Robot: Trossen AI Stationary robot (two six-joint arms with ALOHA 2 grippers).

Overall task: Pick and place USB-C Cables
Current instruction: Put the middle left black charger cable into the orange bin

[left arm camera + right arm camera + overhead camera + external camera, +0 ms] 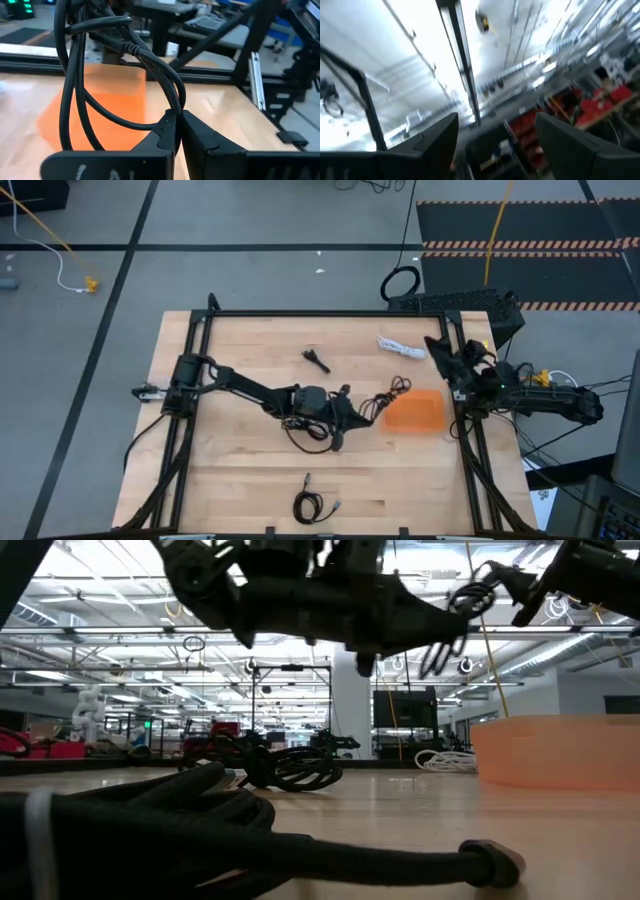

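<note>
High view first: the pale wooden table [240, 470] carries everything, and the landmark is the shallow translucent orange plastic tray [415, 412] near its right edge. The left arm reaches across the table toward the tray, and its left claw [345, 418] sits just beside the tray's left side. Loops of a thin black coiled USB-C cable [385, 398] run from the claw toward the tray and reach its near corner. The right arm waits folded at the table's edge just right of the tray, its right claw [440, 352] lifted above the tray's far corner.

The coming move, as I judge it, turns on one relation: the tray lies straight ahead of the left claw, along the line of the left arm, so carrying the cable farther that way would bring it over the tray. The left arm is plainly the nearer one.

Other cables lie well apart from the tray: a white coiled cable [400, 347] beyond its far side, a small black bundle [316, 360] up and left of it, and another black coil [312, 506] near the table's front edge.

Left wrist view adds what the overhead cannot: the left claw's fingers [165, 135] are pressed together on the black cable [150, 60], which hangs in loops with the orange tray [115, 100] behind. Right wrist view shows the right claw's fingers [445, 130] spread apart, holding nothing.
</note>
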